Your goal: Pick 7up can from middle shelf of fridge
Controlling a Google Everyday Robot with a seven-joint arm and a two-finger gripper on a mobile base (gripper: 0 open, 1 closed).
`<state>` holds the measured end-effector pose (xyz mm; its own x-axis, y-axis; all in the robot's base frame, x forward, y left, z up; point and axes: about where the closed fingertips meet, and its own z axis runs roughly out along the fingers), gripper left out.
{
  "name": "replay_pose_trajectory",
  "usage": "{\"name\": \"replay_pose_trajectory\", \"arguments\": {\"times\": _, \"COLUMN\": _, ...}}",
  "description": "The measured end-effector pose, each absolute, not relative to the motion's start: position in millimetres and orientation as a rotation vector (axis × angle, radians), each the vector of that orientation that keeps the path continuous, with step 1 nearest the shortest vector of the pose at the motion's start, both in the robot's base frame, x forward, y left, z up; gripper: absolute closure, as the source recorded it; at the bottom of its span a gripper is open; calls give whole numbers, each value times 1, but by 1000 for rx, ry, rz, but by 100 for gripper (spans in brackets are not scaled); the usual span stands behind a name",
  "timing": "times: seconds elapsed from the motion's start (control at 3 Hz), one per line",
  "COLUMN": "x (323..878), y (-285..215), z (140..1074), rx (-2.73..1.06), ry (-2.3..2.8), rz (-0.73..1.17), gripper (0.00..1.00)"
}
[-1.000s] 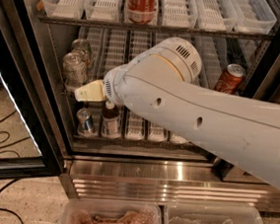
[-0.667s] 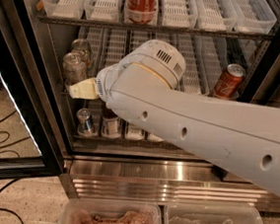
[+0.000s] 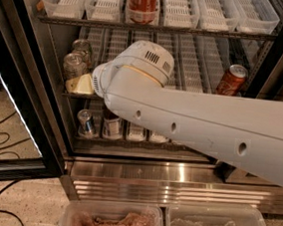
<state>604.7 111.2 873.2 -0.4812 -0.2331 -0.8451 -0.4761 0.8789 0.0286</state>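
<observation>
7up can [image 3: 74, 67] on middle shelf, just above hand [image 3: 80, 84]; hand's grip: empty.

My one view: close, high, angled down into the fridge [image 3: 175, 181]; gripper [image 3: 80, 84] at left end of middle shelf [image 3: 191, 60].

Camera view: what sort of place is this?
Likely an office or lab drinks corner: a display fridge, a red cola can, and the gripper beside a can on the middle shelf.
</observation>
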Motion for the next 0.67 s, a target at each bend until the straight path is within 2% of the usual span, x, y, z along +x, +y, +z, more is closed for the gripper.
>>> {"name": "replay_pose_trajectory", "arguments": {"times": 0.33, "x": 605, "y": 111, "z": 873, "rx": -512, "ry": 2089, "rz": 321, "gripper": 0}}
{"name": "replay_pose_trajectory", "arguments": {"times": 0.67, "x": 613, "y": 146, "z": 879, "rx": -509, "ry": 2039, "rz": 304, "gripper": 0}}
